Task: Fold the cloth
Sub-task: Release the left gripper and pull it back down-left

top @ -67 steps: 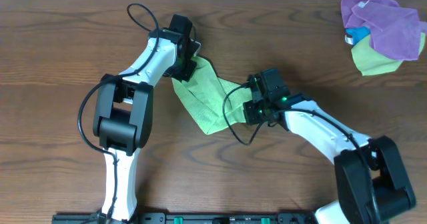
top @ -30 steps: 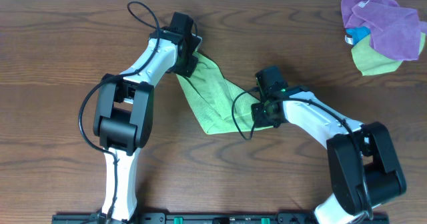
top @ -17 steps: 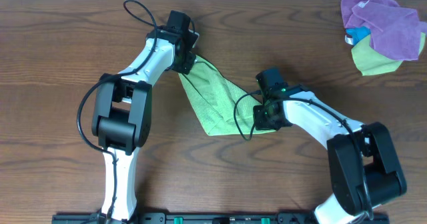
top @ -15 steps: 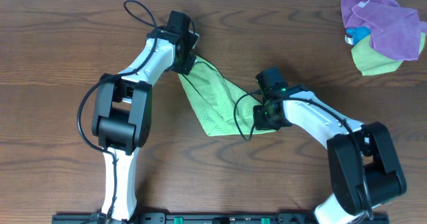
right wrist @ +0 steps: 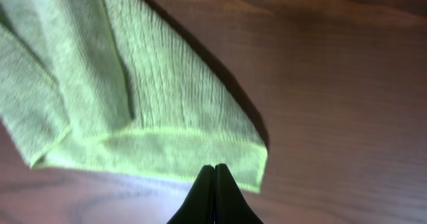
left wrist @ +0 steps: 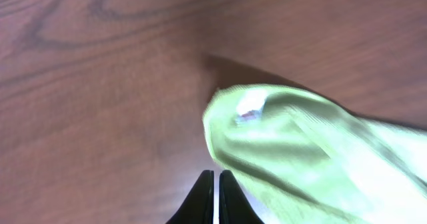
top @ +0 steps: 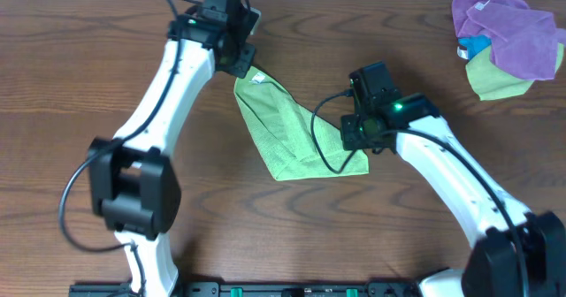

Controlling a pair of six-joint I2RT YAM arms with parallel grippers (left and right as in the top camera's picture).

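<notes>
The lime-green cloth (top: 287,129) lies on the wooden table as a folded, roughly triangular band running from upper left to lower right. Its white tag (top: 257,79) is at the upper-left end and also shows in the left wrist view (left wrist: 250,105). My left gripper (top: 244,65) hovers just above that end with its jaws shut and empty (left wrist: 215,179), and the cloth (left wrist: 307,144) lies below and to their right. My right gripper (top: 357,143) is above the cloth's lower-right corner, jaws shut and empty (right wrist: 215,171), over the hemmed edge (right wrist: 147,104).
A purple cloth (top: 513,32) is bunched with a yellower green cloth (top: 495,80) and a small blue item (top: 474,47) at the far right back corner. The table's back edge runs along the top of the overhead view.
Both arms have risen off the cloth; the left one has swung toward the back edge. The cloth, which was stretched between them, now lies slack and flat on the table.
</notes>
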